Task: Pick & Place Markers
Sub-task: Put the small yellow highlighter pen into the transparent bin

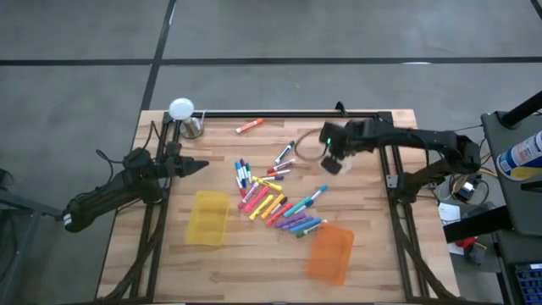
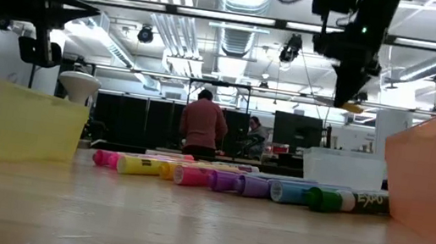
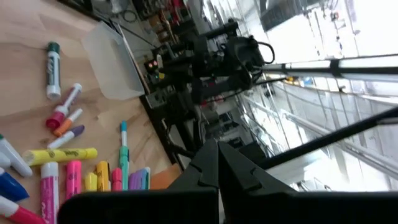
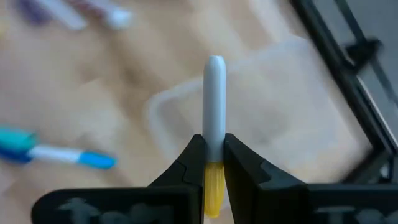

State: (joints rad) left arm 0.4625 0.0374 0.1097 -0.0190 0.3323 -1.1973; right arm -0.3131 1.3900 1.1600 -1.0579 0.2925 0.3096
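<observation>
Several markers lie in a loose pile on the wooden table's middle; they also show in the low view. One orange marker lies apart at the far side. My right gripper hangs above a clear bin and is shut on a marker with a white barrel and a yellow end. My left gripper is shut and empty, level above the table's left side; it also shows in its own wrist view. My right gripper pinches the marker between its two fingers where the white barrel meets the yellow end. The marker lies across the fingers, its white barrel sticking out to one side. It is lifted clear of the table, over the clear bin.
A yellow bin lies near the pile's left, an orange bin at the near right. A white ball and a metal cup stand at the far left corner. A teal marker lies beside the clear bin. People stand in the room behind.
</observation>
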